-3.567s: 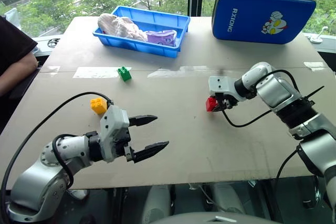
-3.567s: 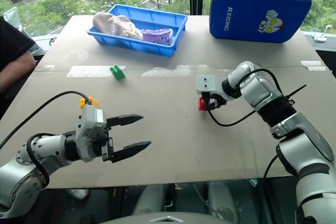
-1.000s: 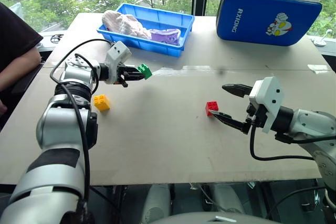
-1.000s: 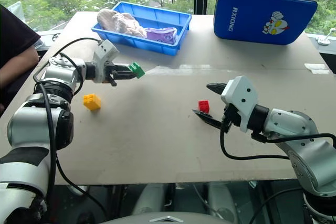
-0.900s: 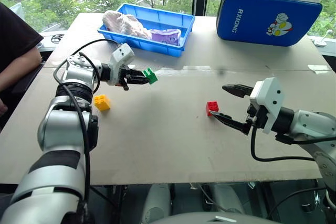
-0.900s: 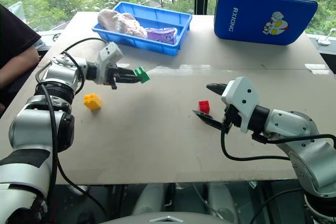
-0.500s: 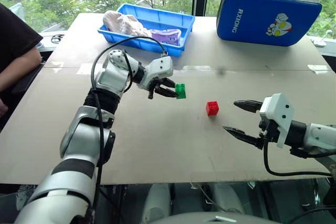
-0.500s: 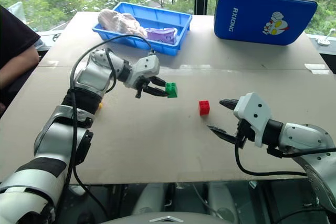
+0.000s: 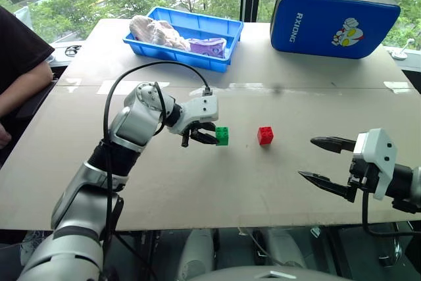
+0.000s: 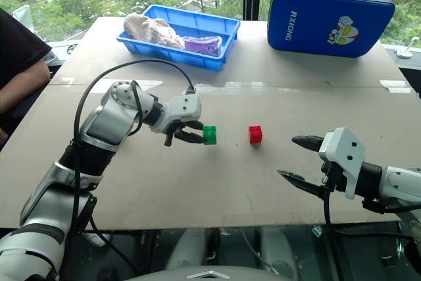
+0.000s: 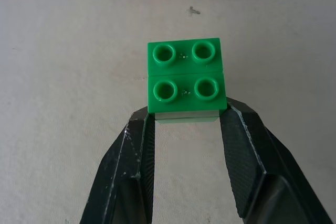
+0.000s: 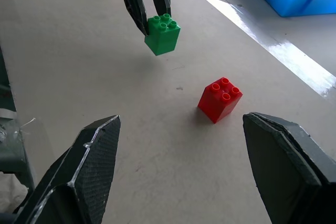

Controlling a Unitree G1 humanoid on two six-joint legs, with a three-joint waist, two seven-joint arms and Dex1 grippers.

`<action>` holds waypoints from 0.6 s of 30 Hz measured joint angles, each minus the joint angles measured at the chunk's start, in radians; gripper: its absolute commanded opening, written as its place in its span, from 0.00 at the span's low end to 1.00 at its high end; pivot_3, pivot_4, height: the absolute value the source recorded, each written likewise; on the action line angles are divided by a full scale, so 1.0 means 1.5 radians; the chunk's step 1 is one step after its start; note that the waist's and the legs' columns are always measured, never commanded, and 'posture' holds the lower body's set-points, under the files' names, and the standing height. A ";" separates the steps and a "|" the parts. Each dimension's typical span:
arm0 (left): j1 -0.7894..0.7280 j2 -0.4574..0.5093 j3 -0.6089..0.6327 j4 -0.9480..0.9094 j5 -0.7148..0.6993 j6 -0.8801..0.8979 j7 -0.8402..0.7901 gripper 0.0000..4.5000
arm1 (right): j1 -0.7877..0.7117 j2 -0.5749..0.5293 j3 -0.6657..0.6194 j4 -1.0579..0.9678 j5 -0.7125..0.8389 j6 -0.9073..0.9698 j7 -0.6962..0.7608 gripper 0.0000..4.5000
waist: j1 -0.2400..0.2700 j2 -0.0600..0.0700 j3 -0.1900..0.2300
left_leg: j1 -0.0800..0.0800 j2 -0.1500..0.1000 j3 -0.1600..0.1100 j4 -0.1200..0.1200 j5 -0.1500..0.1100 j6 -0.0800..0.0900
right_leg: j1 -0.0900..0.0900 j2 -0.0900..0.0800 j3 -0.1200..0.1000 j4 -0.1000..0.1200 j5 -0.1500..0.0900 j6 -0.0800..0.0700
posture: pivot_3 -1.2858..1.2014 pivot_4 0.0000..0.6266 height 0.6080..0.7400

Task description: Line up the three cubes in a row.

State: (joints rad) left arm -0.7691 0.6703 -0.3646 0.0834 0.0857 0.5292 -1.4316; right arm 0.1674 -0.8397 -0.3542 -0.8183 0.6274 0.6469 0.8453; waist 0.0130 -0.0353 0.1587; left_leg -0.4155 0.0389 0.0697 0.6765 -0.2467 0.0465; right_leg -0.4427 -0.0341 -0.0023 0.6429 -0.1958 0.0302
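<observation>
The small green studded plastic brick (image 9: 222, 135) is clamped between the two black fingers of the left end effector (image 9: 205, 137), studs facing up; the left wrist view shows the fingertips (image 11: 140, 129) pressing its two opposite sides at the lower half. In the right wrist view the green brick (image 12: 162, 34) hangs a little above the desk, with its shadow on the surface beneath it.

Taking the small red studded plastic brick (image 9: 266, 135) as the landmark: it stands upright on the pale grey desk (image 9: 217, 182), near the middle. The green brick is just to the robot's left of it, close but apart, at about the same depth on the desk. The right end effector (image 9: 322, 160) is on the robot's right of the red brick and nearer the robot, well apart from it, its two black fingers spread wide with nothing between them; in the right wrist view the red brick (image 12: 220, 98) sits on the desk beyond the gap between those fingers.

The yellow brick cannot be made out.

Far behind the red brick, toward the window, a blue plastic tray (image 9: 223, 29) holding crumpled bags sits to the robot's left, and a blue zipped case with a cartoon print (image 9: 332, 16) to the right.
</observation>
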 measured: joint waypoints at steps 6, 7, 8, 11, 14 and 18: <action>0.003 0.000 0.000 -0.001 -0.001 0.002 0.030 0.27 | -0.002 -0.002 0.000 0.002 0.000 0.000 -0.002 0.85 | 0.000 0.000 0.000 | 0.000 0.000 0.000 0.000 0.000 0.000 | 0.000 0.000 0.000 0.000 0.000 0.000 | 0.52 0.24 1.00; 0.003 0.000 -0.001 0.000 -0.003 0.001 0.034 0.27 | -0.003 -0.002 0.000 0.002 0.000 0.000 -0.002 0.85 | 0.000 0.000 0.000 | 0.000 0.000 0.000 0.000 0.000 0.000 | 0.000 0.000 0.000 0.000 0.000 0.000 | 0.52 0.24 1.00; 0.003 -0.002 -0.001 0.001 -0.005 -0.001 0.038 0.27 | -0.005 -0.003 0.000 0.002 0.000 0.000 -0.003 0.85 | 0.000 0.000 0.000 | 0.000 0.000 0.000 0.000 0.000 0.000 | 0.000 0.000 0.000 0.000 0.000 0.000 | 0.52 0.24 1.00; 0.003 -0.005 -0.006 0.004 -0.007 -0.011 0.043 0.27 | -0.006 -0.003 0.001 0.002 0.000 0.000 -0.006 0.85 | 0.000 0.000 0.000 | 0.000 0.000 0.000 0.000 0.000 0.000 | 0.000 0.000 0.000 0.000 0.000 0.000 | 0.52 0.24 1.00; 0.003 -0.009 -0.015 0.006 -0.007 -0.020 0.047 0.27 | -0.006 -0.003 0.001 0.002 0.000 0.001 -0.013 0.85 | 0.000 0.000 0.000 | 0.000 0.000 0.000 0.000 0.000 0.000 | 0.000 0.000 0.000 0.000 0.000 0.000 | 0.52 0.24 1.00; 0.003 -0.012 -0.024 0.012 -0.008 -0.027 0.047 0.27 | -0.006 -0.005 0.001 -0.002 0.000 0.002 -0.018 0.85 | 0.001 0.000 0.000 | 0.000 0.000 0.000 0.000 0.000 0.000 | 0.000 0.000 0.000 0.000 0.000 0.000 | 0.52 0.24 1.00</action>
State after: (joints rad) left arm -0.7649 0.6527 -0.4002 0.1016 0.0739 0.4890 -1.3606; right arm 0.1586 -0.8475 -0.3528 -0.8217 0.6278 0.6502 0.8176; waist 0.0138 -0.0353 0.1588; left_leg -0.4155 0.0385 0.0698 0.6765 -0.2467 0.0465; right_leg -0.4427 -0.0341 -0.0022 0.6428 -0.1958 0.0302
